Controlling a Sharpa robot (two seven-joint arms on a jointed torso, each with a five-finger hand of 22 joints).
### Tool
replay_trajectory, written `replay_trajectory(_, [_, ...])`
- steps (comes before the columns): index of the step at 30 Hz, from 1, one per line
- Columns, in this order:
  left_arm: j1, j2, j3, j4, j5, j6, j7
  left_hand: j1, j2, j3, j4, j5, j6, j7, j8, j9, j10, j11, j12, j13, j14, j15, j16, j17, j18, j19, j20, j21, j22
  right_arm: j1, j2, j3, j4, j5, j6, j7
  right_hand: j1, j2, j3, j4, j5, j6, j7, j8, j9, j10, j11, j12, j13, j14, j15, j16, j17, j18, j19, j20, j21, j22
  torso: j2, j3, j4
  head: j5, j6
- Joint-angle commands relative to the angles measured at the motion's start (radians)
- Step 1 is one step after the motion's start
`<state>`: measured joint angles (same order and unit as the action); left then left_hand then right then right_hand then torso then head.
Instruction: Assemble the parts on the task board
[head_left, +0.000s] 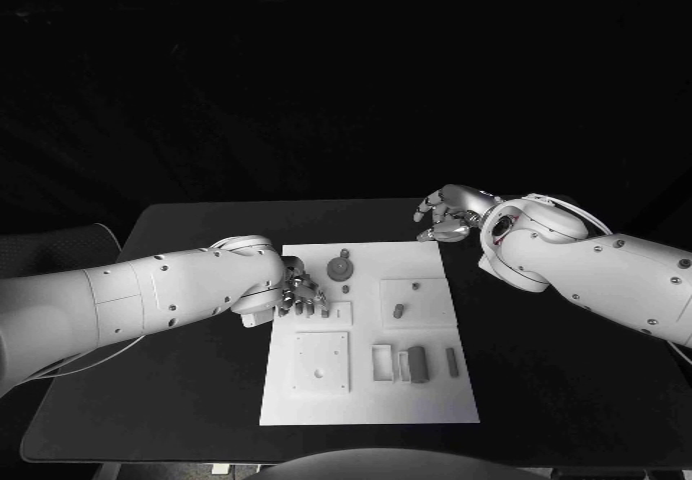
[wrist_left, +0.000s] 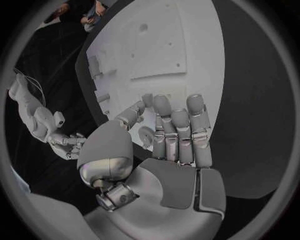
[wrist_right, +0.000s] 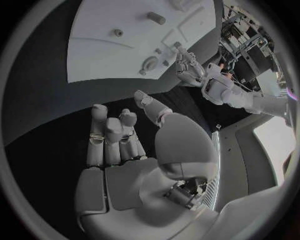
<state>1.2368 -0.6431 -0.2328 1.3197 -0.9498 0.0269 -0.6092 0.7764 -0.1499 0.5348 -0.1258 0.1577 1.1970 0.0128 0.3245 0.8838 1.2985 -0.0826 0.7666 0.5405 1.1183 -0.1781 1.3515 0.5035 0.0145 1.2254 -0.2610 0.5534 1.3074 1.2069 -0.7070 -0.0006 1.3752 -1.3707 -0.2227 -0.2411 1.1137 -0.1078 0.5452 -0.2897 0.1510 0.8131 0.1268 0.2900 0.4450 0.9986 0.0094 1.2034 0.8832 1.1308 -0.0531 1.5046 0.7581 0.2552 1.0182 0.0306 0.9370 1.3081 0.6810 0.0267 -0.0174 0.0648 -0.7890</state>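
The task board (head_left: 368, 335) serves as the landmark, lying in the middle of the black worktop (head_left: 562, 390).

At the board's left edge, about a third of the way down from its far end, the left hand (head_left: 296, 295) comes over the rim, fingers pointing down onto the white surface. In the left wrist view those fingers (wrist_left: 178, 125) stand close together and mostly straight above the board, and a small peg shows between the thumb and index finger — the hand looks to be holding it.

On the board itself, the round gear-like part (head_left: 342, 268) sits near the far edge, just right of the left hand. A square recessed plate (head_left: 322, 362) lies in the board's near-left area. To its right, a dark upright block (head_left: 418, 364) stands beside a white frame (head_left: 382, 362), and a slim peg (head_left: 451, 361) lies further right, near the board's right edge. Two small pegs (head_left: 405, 297) stand in the right-centre area.

Off the board's far-right corner, the right hand (head_left: 450, 212) hovers over bare worktop, apart from the board — its fingers (wrist_right: 112, 132) are loosely curled with nothing in them.
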Motion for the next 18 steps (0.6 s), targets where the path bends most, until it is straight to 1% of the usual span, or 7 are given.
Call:
replay_trajectory(1, [0.007, -0.010, 0.004, 0.014, 0.012, -0.013, 0.013, -0.007, -0.009, 0.003, -0.001, -0.010, -0.004, 0.004, -0.006, 0.002, -0.008, -0.001, 0.006, -0.002, -0.008, 0.000, 0.003, -0.002, -0.002, -0.004, -0.008, -0.001, 0.018, 0.000, -0.002, 0.001, -0.001, -0.011, 0.006, 0.001, 0.003, -0.007, -0.003, 0.000, 0.001, 0.039, 0.037, -0.004, -0.001, -0.059, 0.042, 0.000, -0.001, -0.008, -0.002, -0.003, -0.001, 0.007, -0.008, -0.001, -0.004, 0.016, 0.000, 0.0000, -0.0003, -0.002, 0.002])
replay_trajectory(3, [0.014, -0.016, 0.008, 0.020, 0.017, -0.015, 0.012, -0.007, -0.010, 0.004, -0.001, -0.012, -0.004, 0.004, -0.006, 0.002, -0.008, -0.001, 0.006, -0.002, -0.008, 0.000, 0.003, -0.003, -0.002, -0.004, -0.008, -0.001, 0.018, 0.000, -0.002, 0.001, -0.002, -0.010, 0.006, 0.001, 0.003, -0.007, -0.003, 0.000, 0.001, 0.039, 0.037, -0.004, -0.001, -0.059, 0.042, 0.000, -0.001, -0.008, -0.002, -0.003, -0.001, 0.007, -0.008, -0.001, -0.004, 0.016, 0.000, -0.0001, -0.0002, -0.002, 0.004])
replay_trajectory(5, [0.016, -0.020, 0.032, 0.024, 0.018, -0.015, 0.010, -0.007, -0.011, 0.004, -0.001, -0.012, -0.004, 0.004, -0.007, 0.002, -0.008, -0.001, 0.006, -0.002, -0.008, 0.000, 0.003, -0.003, -0.002, -0.004, -0.008, -0.001, 0.018, 0.000, -0.001, 0.001, -0.003, -0.010, 0.005, 0.001, 0.003, -0.007, -0.003, 0.000, 0.001, 0.038, 0.037, -0.004, -0.001, -0.059, 0.042, 0.000, -0.001, -0.008, -0.002, -0.003, -0.001, 0.007, -0.008, -0.001, -0.004, 0.016, 0.000, 0.0001, 0.0003, -0.001, 0.007])
replay_trajectory(8, [0.028, -0.034, 0.055, 0.040, 0.023, -0.026, 0.025, -0.006, -0.011, 0.006, -0.001, -0.015, -0.005, 0.004, -0.008, 0.002, -0.009, -0.001, 0.005, -0.003, -0.009, 0.000, 0.002, -0.004, -0.002, -0.004, -0.008, -0.002, 0.017, 0.000, -0.001, 0.001, -0.004, -0.010, 0.006, 0.001, 0.003, -0.007, -0.003, 0.000, 0.001, 0.038, 0.037, -0.004, -0.001, -0.059, 0.042, 0.000, -0.001, -0.008, -0.002, -0.003, -0.001, 0.007, -0.008, -0.001, -0.004, 0.016, 0.000, 0.0002, 0.0005, 0.000, 0.010])
replay_trajectory(12, [0.078, -0.051, 0.059, 0.042, 0.035, -0.037, 0.035, 0.007, 0.011, 0.016, -0.024, -0.016, -0.047, 0.026, -0.040, -0.010, -0.052, 0.021, -0.027, -0.023, -0.033, 0.017, -0.023, -0.025, -0.008, -0.033, 0.003, -0.026, 0.009, 0.000, -0.002, 0.001, -0.005, -0.010, 0.005, 0.001, 0.005, -0.006, -0.002, -0.001, 0.001, 0.038, 0.037, -0.004, -0.002, -0.059, 0.042, 0.000, -0.001, -0.009, -0.002, -0.003, -0.001, 0.007, -0.008, -0.001, -0.004, 0.016, 0.000, 0.0003, 0.0001, 0.000, 0.015])
replay_trajectory(14, [0.094, -0.051, 0.059, 0.025, 0.040, -0.043, 0.033, 0.014, 0.013, 0.021, -0.029, -0.017, -0.056, 0.032, -0.048, -0.014, -0.060, 0.027, -0.035, -0.030, -0.038, 0.023, -0.029, -0.031, -0.008, -0.038, 0.007, -0.033, 0.007, 0.000, -0.001, 0.001, -0.006, -0.010, 0.005, 0.001, 0.005, -0.006, -0.002, -0.001, 0.001, 0.038, 0.037, -0.005, -0.002, -0.059, 0.042, 0.000, -0.001, -0.009, -0.002, -0.003, -0.001, 0.007, -0.008, -0.001, -0.004, 0.016, 0.000, 0.0006, 0.0000, 0.002, 0.018])
replay_trajectory(18, [0.100, -0.036, 0.058, -0.030, 0.043, -0.027, 0.025, 0.027, 0.018, 0.027, -0.037, -0.025, -0.081, 0.046, -0.070, -0.028, -0.076, 0.039, -0.054, -0.046, -0.039, 0.032, -0.032, -0.040, -0.005, -0.039, 0.016, -0.042, 0.005, 0.000, -0.001, 0.001, -0.006, -0.010, 0.005, 0.001, 0.005, -0.007, -0.002, -0.001, 0.001, 0.038, 0.037, -0.005, -0.002, -0.059, 0.042, 0.000, -0.001, -0.009, -0.002, -0.003, -0.001, 0.007, -0.008, -0.001, -0.004, 0.016, -0.001, 0.0018, 0.0002, 0.004, 0.021])
